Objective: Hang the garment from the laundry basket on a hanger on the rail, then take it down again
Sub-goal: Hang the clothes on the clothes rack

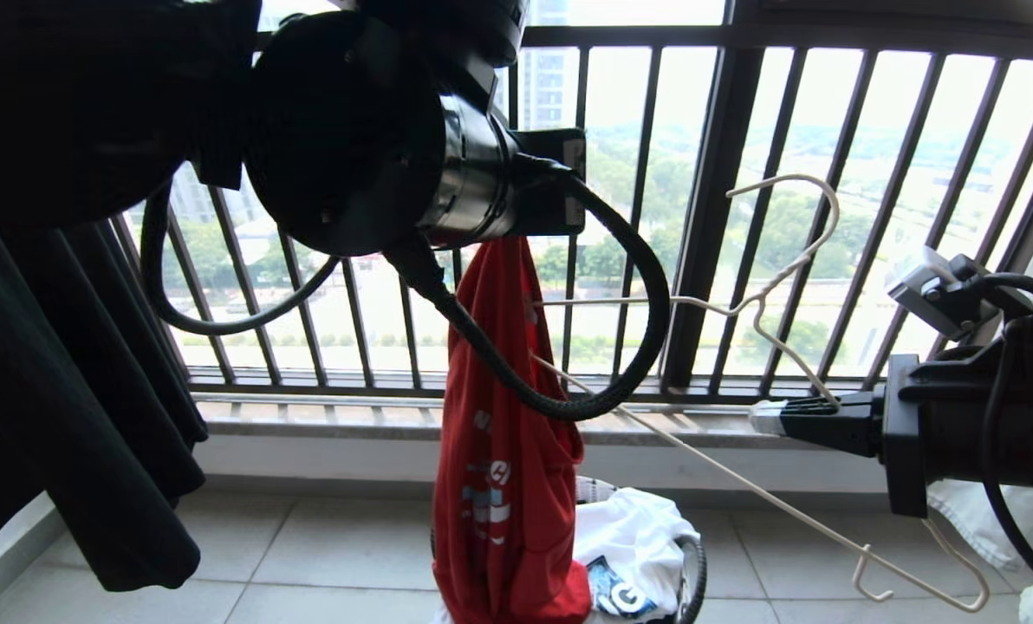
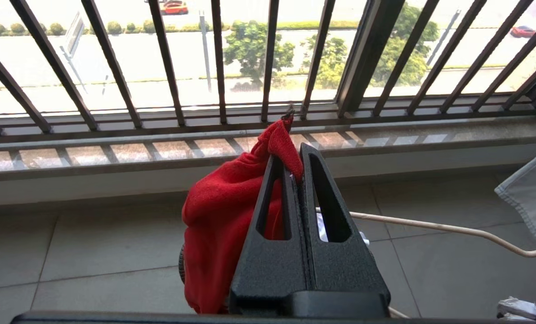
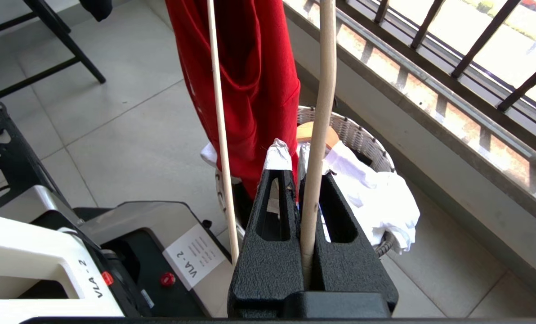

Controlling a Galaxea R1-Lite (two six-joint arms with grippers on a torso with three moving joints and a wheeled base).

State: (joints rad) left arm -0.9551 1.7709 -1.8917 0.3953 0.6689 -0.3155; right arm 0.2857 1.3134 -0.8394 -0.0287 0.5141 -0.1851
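Observation:
The red garment (image 1: 499, 485) hangs in a long bunch above the laundry basket (image 1: 694, 572), its lower end down at the basket. My left gripper (image 2: 292, 155) is shut on its top fold (image 2: 281, 144); in the head view my own wrist hides those fingers. My right gripper (image 1: 763, 418) is shut on the cream wire hanger (image 1: 742, 472), held tilted with its hook (image 1: 815, 217) up by the railing. The wire (image 3: 313, 202) runs between the right gripper's (image 3: 290, 157) fingers. The hanger's far end reaches the garment (image 3: 250, 81); I cannot tell whether it is inside. The rail is out of view.
A black railing of vertical bars (image 1: 707, 217) and a stone sill close the front. A black garment (image 1: 66, 390) hangs at the left, a pale grey one (image 2: 529, 193) at the right. White cloth (image 3: 376, 189) lies in the basket (image 3: 362, 139). My base (image 3: 47, 252) is close behind.

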